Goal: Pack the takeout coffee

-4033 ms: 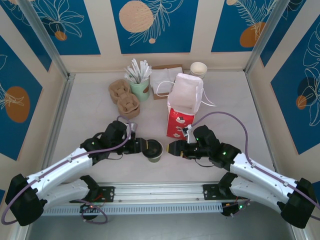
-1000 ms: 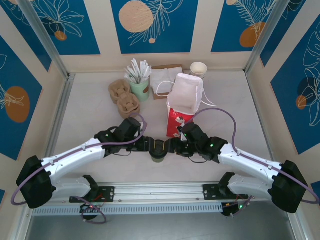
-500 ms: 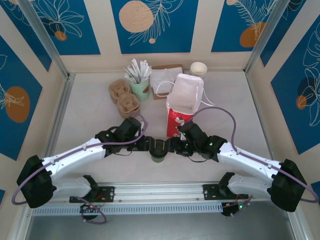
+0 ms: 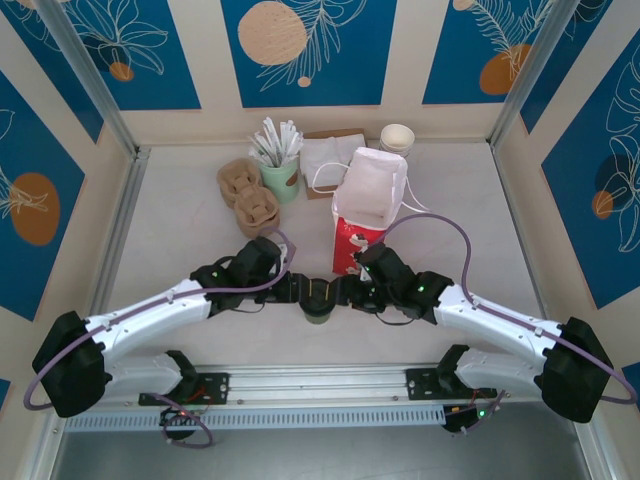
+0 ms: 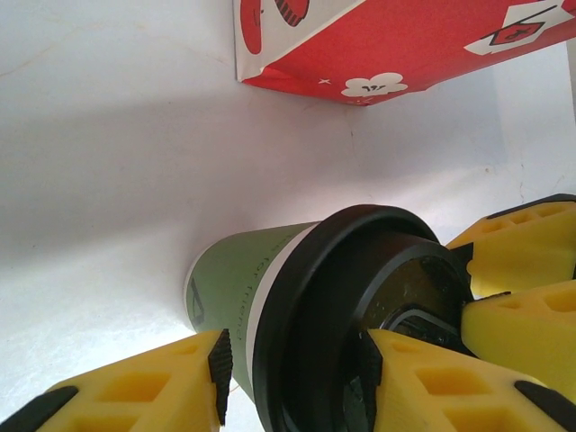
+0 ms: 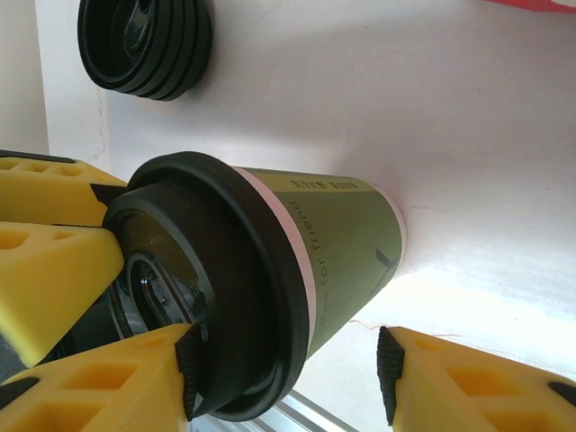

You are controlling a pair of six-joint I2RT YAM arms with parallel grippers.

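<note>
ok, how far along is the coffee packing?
Done: the lid is on the takeout coffee, and the red-and-white bag stands open behind it. In hand: left fingers and right fingers are on the lid of the cup, which stands on the table. The right pair shows a gap; the left grip is unclear. To do: grip, lift, lower into the bag.

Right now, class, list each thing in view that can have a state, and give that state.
takeout coffee: upright, lid on, standing between both hands
red-and-white bag: upright, mouth open
left hand: fingers on the coffee's lid, grip unclear
right hand: fingers on the coffee's lid, grip unclear
black lids: stacked
pale cups: stacked, lidless
</note>
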